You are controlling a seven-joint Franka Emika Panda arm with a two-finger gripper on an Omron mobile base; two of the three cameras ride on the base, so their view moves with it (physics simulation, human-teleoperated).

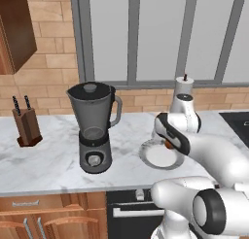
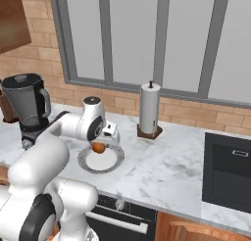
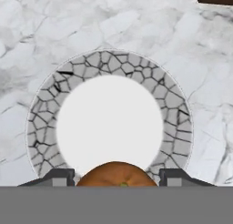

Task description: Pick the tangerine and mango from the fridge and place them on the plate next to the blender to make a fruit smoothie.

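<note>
My gripper hangs just above the plate, shut on the tangerine, a small orange round fruit between the two finger tips. In the right base view the tangerine sits under the hand over the plate. The left base view shows a sliver of the tangerine behind the arm, above the plate. The blender stands on the counter left of the plate, also the blender. The mango and the fridge are out of view.
A paper towel roll on a wooden stand rises behind the plate. A knife block sits at the counter's far left. A black hob lies to the right. Windows and a brick wall back the marble counter.
</note>
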